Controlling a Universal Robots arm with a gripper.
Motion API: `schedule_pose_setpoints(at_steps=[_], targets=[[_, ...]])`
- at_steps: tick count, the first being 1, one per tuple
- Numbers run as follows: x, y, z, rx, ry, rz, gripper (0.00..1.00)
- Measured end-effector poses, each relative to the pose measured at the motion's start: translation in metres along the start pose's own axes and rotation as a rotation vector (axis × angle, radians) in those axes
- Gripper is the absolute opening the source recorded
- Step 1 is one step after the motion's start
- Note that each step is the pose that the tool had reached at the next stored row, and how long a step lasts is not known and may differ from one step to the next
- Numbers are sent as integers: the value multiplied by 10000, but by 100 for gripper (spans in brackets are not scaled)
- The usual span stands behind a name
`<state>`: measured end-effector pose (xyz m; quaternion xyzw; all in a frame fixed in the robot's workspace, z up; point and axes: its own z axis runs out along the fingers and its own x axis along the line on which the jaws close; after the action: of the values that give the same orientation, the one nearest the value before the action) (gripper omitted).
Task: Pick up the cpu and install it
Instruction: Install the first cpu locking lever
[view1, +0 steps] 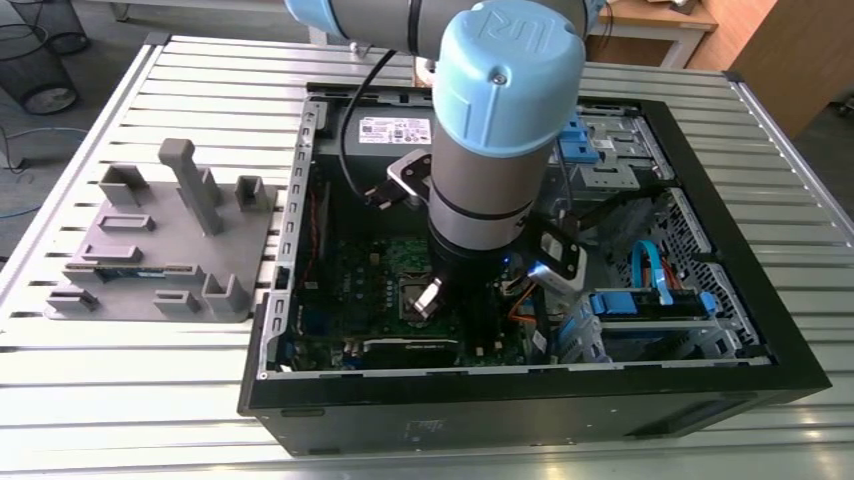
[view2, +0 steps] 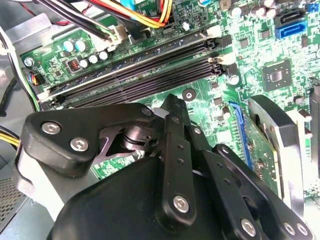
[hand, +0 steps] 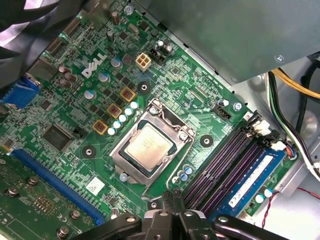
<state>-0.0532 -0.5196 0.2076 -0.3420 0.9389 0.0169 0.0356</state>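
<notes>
Here's the arm (view1: 487, 130), reaching straight down into the open computer case (view1: 747, 350), which stands on the slatted bench (view1: 174, 60) and takes up its middle and the side toward the exterior view's right. Over by the bench edge on the exterior view's left lies the grey tray (view1: 140, 250), well apart from the action.

In the first wrist view the cpu (hand: 149, 145) sits flat in the silver-framed socket (hand: 116, 156) on the green motherboard (hand: 195, 85), its pale metal top facing up and level with the frame. Nothing is touching it. The gripper (hand: 173, 194) hangs just beside the socket's corner, over the board between the socket and the dark memory slots (hand: 225, 160). Its fingers (view2: 172, 125) are pressed together with nothing between them: closed and empty, and apart from the chip.

The second wrist view looks along the black finger linkage from behind, and the tips point at the board near the long memory slots (view2: 140, 75), with a bundle of coloured cables (view2: 145, 15) running past the far end of those slots. A blue slot (view2: 242, 135) runs along the board on the other side of the fingers.

So the chip is in its seat, inside the case, with the gripper poised above the motherboard next to it.
</notes>
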Motion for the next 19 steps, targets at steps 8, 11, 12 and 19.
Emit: schedule_pose_setpoints(at_steps=[8,11,12,19], targets=[[19,50,-1,15,-23,-1,11],[19,50,0,17,-22,-2,11],[19,50,0,18,-21,-2,11],[3,36,3,-366,426,32,11]])
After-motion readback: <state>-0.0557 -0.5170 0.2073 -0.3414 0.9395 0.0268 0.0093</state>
